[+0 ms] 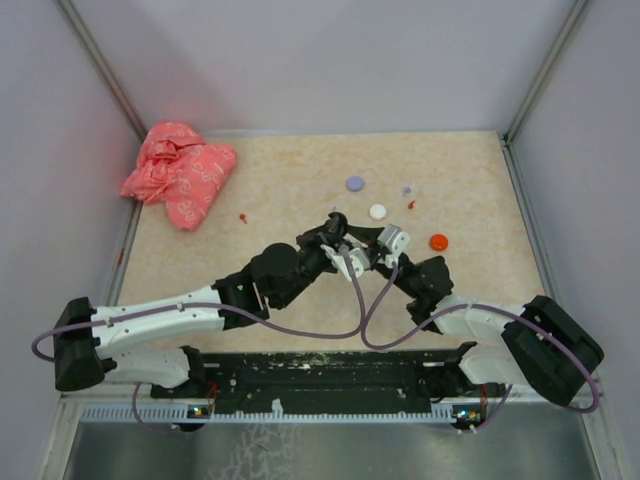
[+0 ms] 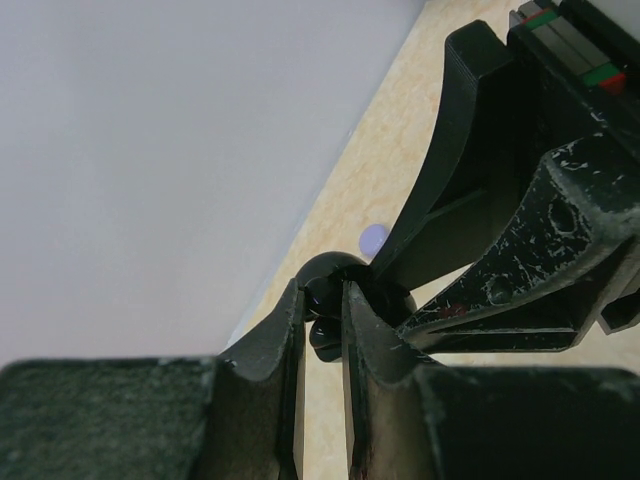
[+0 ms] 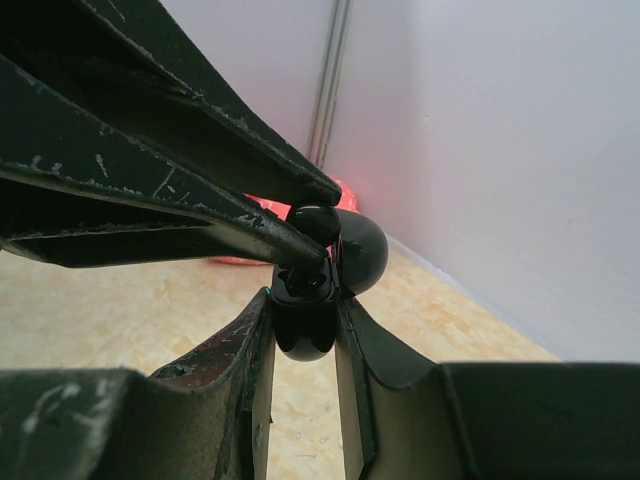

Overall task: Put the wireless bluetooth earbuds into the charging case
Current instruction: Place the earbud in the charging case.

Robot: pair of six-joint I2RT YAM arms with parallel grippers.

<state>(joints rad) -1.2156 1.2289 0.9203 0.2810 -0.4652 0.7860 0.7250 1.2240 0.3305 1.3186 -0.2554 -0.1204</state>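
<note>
My right gripper [image 3: 306, 298] is shut on a glossy black charging case [image 3: 303, 328], whose lid [image 3: 362, 250] stands open behind it. From the upper left, my left gripper's fingers [image 3: 200, 200] reach in, with a black earbud [image 3: 313, 222] at their tips right over the case's mouth. In the left wrist view my left gripper [image 2: 322, 295] is shut on that black earbud [image 2: 326, 308], against the case's rounded lid [image 2: 335, 264]. Seen from above, the left gripper [image 1: 338, 238] and right gripper [image 1: 362, 250] meet at mid-table. Loose earbuds lie on the table: orange-red ones [image 1: 243, 216] [image 1: 411, 204] and a lilac one [image 1: 407, 189].
A crumpled pink bag [image 1: 180, 182] lies at the back left. Round discs rest behind the grippers: lilac [image 1: 355, 183], white [image 1: 377, 211] and orange-red [image 1: 439, 241]. Grey walls enclose the table on three sides.
</note>
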